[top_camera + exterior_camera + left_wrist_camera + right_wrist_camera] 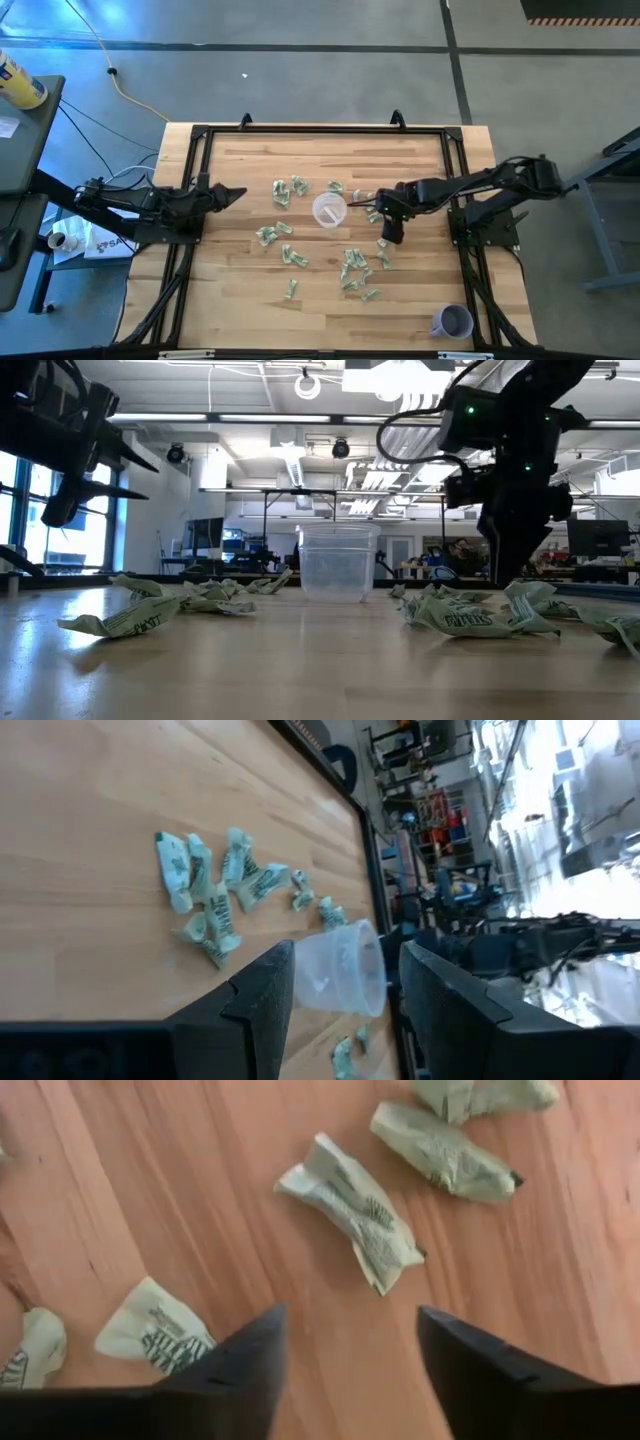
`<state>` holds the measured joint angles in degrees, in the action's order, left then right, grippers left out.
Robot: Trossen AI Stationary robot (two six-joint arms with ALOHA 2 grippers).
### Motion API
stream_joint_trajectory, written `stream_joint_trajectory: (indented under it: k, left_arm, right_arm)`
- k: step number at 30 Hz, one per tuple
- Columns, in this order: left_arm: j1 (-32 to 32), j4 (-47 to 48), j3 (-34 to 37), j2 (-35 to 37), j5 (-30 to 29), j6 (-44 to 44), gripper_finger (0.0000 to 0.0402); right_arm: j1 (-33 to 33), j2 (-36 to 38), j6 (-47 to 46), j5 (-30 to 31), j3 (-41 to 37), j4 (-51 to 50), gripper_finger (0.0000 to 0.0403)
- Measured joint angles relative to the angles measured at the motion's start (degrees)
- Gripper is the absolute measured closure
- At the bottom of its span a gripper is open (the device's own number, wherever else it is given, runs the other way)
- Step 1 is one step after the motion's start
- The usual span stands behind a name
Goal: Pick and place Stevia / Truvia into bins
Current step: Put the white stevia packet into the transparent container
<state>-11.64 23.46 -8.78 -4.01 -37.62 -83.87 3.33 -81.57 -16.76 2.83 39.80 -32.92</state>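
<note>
Several crumpled green-and-white Stevia packets [350,272] lie flat and scattered on the wooden table around a small clear cup [329,211], which stands upright at the table's middle [338,563]. My right gripper [388,238] points down just right of the cup, open, its fingertips above bare wood [350,1315]. One packet [352,1208] lies just beyond the fingertips and another [155,1327] lies beside one finger. My left gripper [230,193] waits open near the table's left edge, raised and aimed at the cup [340,970].
An opaque lavender cup [452,322] stands near the table's near right corner. A black frame [320,128] runs along the table's far and side edges. Bare wood lies along the near edge and between my left gripper and the packets.
</note>
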Motion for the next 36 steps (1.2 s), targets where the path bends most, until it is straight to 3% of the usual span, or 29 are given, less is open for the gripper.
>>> stream_joint_trajectory:
  k: [4, 8, 14, 19, 24, 28, 36]
  left_arm:
    - [0.0, 2.68, 0.0, 0.0, 1.38, 0.01, 0.0186]
    - [0.0, 3.56, -0.13, 0.02, 1.77, 2.45, 0.0186]
    - [0.0, 3.56, -0.13, 0.02, 1.7, 8.48, 0.0186]
    - [0.0, 3.57, -0.13, 0.02, 2.06, 10.6, 0.0186]
    - [0.0, 3.58, -0.13, 0.02, 3.84, 14.04, 0.0186]
    - [0.0, 4.11, -0.59, 0.0, 4.76, 16.29, 0.0186]
    - [0.0, 3.52, -2.05, 0.02, 4.27, 19.18, 0.0186]
  right_arm:
    - [-0.02, -1.99, 0.8, 1.28, 2.86, -1.66, 0.0265]
    - [-0.02, -5.16, 6.09, 2.96, 7.15, -5.44, 0.0275]
    - [-0.02, -13.2, 14.09, 3.13, 14.05, -10.81, 0.0213]
    - [-0.02, -18.65, 14.28, 5.92, 19.18, -14.88, 0.0147]
    - [0.67, -21.75, 12.01, 6.62, 20.58, -15.63, 0.0131]
    - [0.92, -22.23, 8.75, 5.03, 20.64, -15.66, 0.0156]
    - [0.68, -22.17, 4.77, 5.21, 20.49, -15.95, 0.0249]
